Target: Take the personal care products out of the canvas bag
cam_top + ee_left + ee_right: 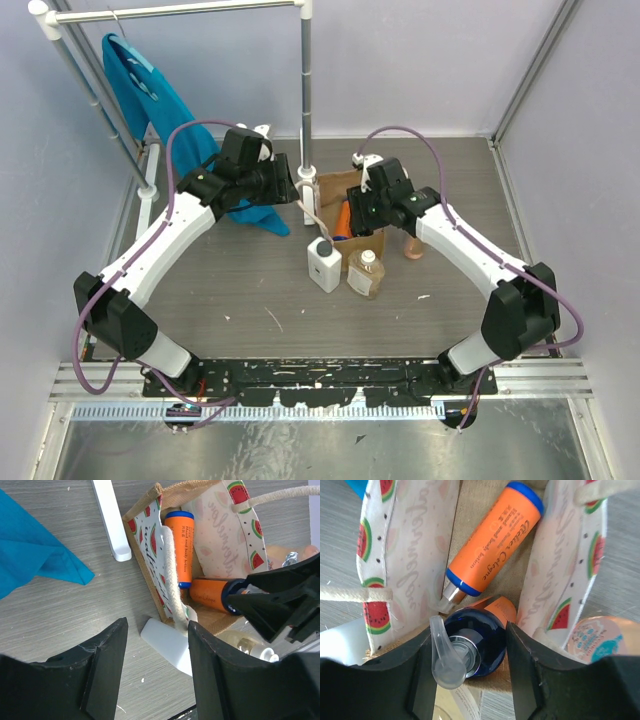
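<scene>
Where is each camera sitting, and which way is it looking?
Top external: sits high behind the robot, looking down at the table; the left arm and right arm show whole.
Left wrist: rides the left arm, looking down at the side and mouth of the canvas bag; its left fingers frame the bottom.
Right wrist: rides the right arm, looking into the bag; its right fingers flank the pump bottle.
Shared: both wrist views see that pump bottle and the lying orange bottle.
</scene>
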`<state>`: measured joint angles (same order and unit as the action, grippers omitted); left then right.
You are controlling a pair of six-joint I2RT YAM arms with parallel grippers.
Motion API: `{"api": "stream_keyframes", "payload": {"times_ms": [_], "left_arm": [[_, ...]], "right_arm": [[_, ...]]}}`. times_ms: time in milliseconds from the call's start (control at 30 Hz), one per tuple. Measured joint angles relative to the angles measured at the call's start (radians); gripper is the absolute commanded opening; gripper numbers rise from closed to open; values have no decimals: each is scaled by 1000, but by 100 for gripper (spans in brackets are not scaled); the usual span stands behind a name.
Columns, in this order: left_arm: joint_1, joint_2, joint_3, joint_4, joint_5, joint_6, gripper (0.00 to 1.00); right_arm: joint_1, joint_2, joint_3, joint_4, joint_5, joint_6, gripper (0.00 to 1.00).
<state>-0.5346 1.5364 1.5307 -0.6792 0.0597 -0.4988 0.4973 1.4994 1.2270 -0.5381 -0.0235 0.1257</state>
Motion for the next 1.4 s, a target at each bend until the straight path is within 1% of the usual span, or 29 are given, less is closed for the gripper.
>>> {"api": "stream_keyframes", "payload": {"times_ms": [167,267,467,567,667,767,833,967,1067,1133,1233,1400], "left_arm": [[0,0,0,0,3,0,59],[0,0,0,0,2,0,59],[0,0,0,0,2,0,59],[0,0,0,0,2,0,59],[0,0,0,0,3,0,59],[0,0,0,1,8,-2,58],[0,0,0,2,13,-4,58],[0,0,0,2,22,-9,58],[0,0,0,2,24,-10,58],[0,0,0,2,24,-10,58],[0,0,0,1,25,-10,58],[0,0,-1,1,24,-3,58]], "right_arm": [[1,-1,151,-90,63,-1,28],[1,-29,262,-96,97,0,28],[0,-223,423,-135,187,-1,28],[0,-313,454,-171,228,-1,29],[0,-369,447,-206,247,0,34],[0,-389,404,-211,223,0,40],[0,-378,366,-209,193,1,42],[0,-281,299,-178,106,8,45],[0,-132,269,-132,47,9,49],[0,-33,267,-121,26,8,55],[0,132,296,-122,4,7,60],[-3,381,410,-150,19,15,67]]}}
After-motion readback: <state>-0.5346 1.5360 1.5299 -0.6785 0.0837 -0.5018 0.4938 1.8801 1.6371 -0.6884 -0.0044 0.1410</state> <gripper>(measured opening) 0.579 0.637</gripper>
